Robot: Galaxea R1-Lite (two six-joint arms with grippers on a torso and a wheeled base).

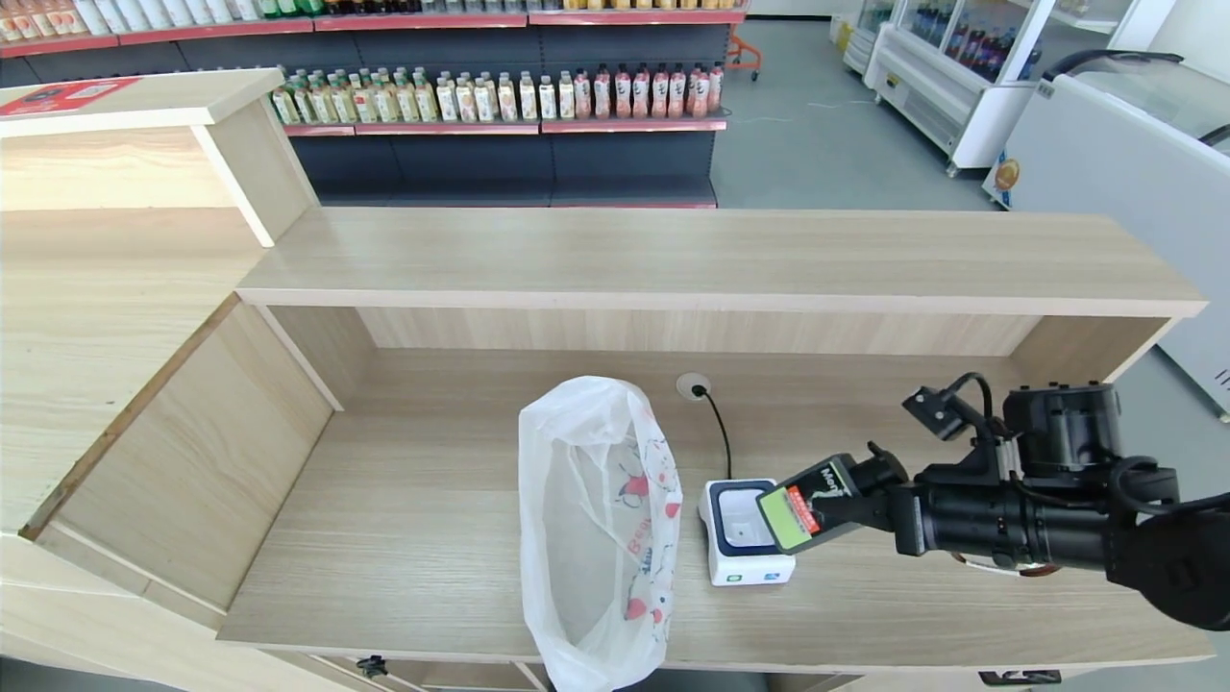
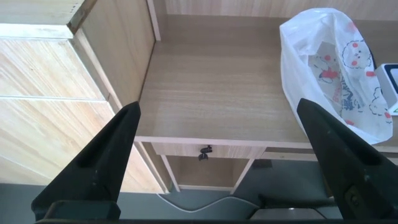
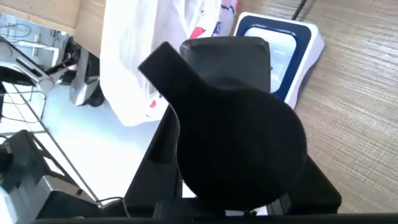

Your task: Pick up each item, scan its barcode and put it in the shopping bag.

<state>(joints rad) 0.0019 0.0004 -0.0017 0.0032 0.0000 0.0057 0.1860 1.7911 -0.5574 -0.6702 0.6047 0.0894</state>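
Right gripper [image 1: 828, 495] is closed on a small flat box [image 1: 790, 517] with a green face and a red label, held tilted just above the white, blue-rimmed scanner [image 1: 748, 569]. Beside it, a thin crinkled plastic bag [image 1: 596, 519] stands open on the wood-grain counter [image 1: 384, 519]. From its wrist camera, the left gripper [image 2: 219, 106] is spread wide and holds nothing.
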